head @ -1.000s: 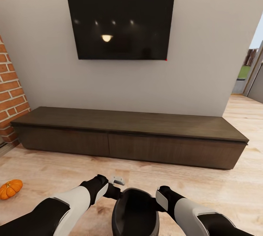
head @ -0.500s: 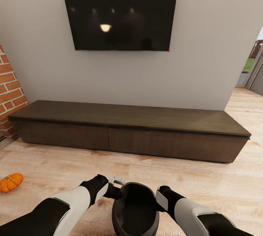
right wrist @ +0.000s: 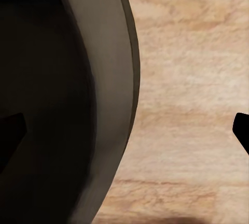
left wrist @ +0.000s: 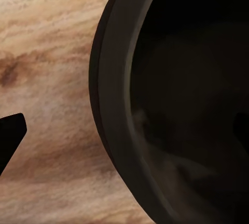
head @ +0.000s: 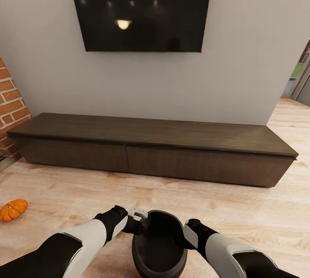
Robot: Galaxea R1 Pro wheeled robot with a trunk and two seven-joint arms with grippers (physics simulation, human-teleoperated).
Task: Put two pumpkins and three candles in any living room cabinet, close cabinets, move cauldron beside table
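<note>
A dark cauldron [head: 159,243] hangs between the two arms, the left gripper [head: 137,220] and right gripper [head: 188,235] each straddling its rim on opposite sides, apparently clamped to carry it. Beyond the cauldron stands the closed cabinet [head: 150,153]; one pumpkin [head: 13,209] lies on the floor [head: 241,213] well to the cauldron's left.

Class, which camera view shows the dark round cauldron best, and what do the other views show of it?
The head view: the dark round cauldron appears nearly whole, between both arms. The left wrist view and right wrist view show just its curved rim and dark inside over the wooden floor.
</note>
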